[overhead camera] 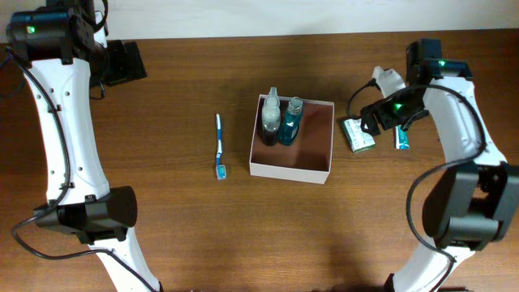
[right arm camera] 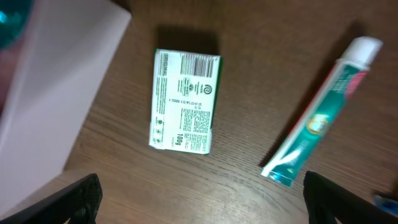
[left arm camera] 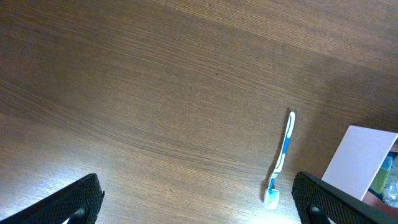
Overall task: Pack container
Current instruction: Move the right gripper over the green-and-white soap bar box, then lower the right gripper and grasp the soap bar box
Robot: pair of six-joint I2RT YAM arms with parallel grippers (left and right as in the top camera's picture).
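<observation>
The container (overhead camera: 312, 138) sits mid-table (overhead camera: 162, 227), with a dark bottle (overhead camera: 270, 113) and a blue bottle (overhead camera: 292, 122) upright in its far left corner. A toothbrush (overhead camera: 220, 146) lies to its left, a carton (right arm camera: 185, 101) and a toothpaste tube (right arm camera: 320, 112) to its right. The left pincer (left arm camera: 199, 205) and right pincer (right arm camera: 205, 205) are both spread, empty.

Wood surface (overhead camera: 186, 235) carries the container (overhead camera: 288, 173) at centre. Toothbrush (overhead camera: 219, 146) at its 9 o'clock, carton (overhead camera: 357, 135) at 3 o'clock, toothpaste tube (right arm camera: 320, 115) just beyond.
</observation>
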